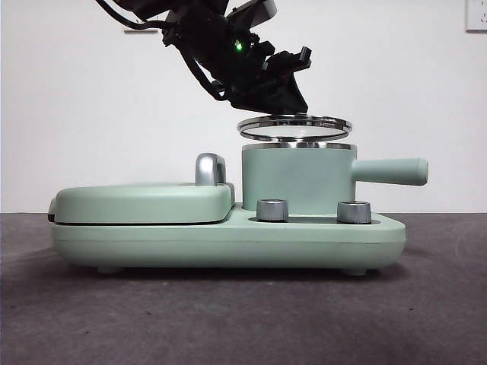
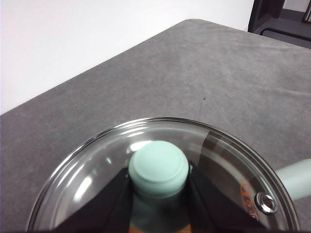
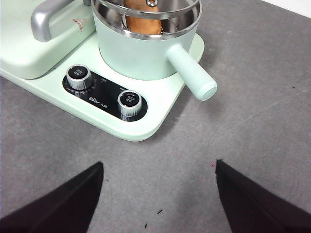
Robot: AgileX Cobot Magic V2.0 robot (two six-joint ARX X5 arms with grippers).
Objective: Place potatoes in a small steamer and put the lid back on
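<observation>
My left gripper [image 1: 283, 103] is shut on the mint-green knob [image 2: 158, 167] of the glass lid [image 1: 294, 126]. It holds the lid slightly tilted, just above the steel rim of the small steamer [image 1: 297, 179]. The steamer's straight green handle [image 1: 388, 171] points right in the front view. The orange-brown potato [image 3: 142, 23] lies inside the steamer [image 3: 141, 53], under the lid [image 3: 167, 10]. My right gripper [image 3: 158, 194] is open and empty over the grey table, in front of the appliance.
The steamer stands on a mint-green appliance base [image 1: 228, 239] with two chrome dials [image 1: 272, 210] [image 1: 354, 211]. A flat mint-green griddle cover [image 1: 141, 201] with a chrome handle [image 1: 211, 169] lies left of the steamer. Grey table [image 1: 243, 319] runs all around.
</observation>
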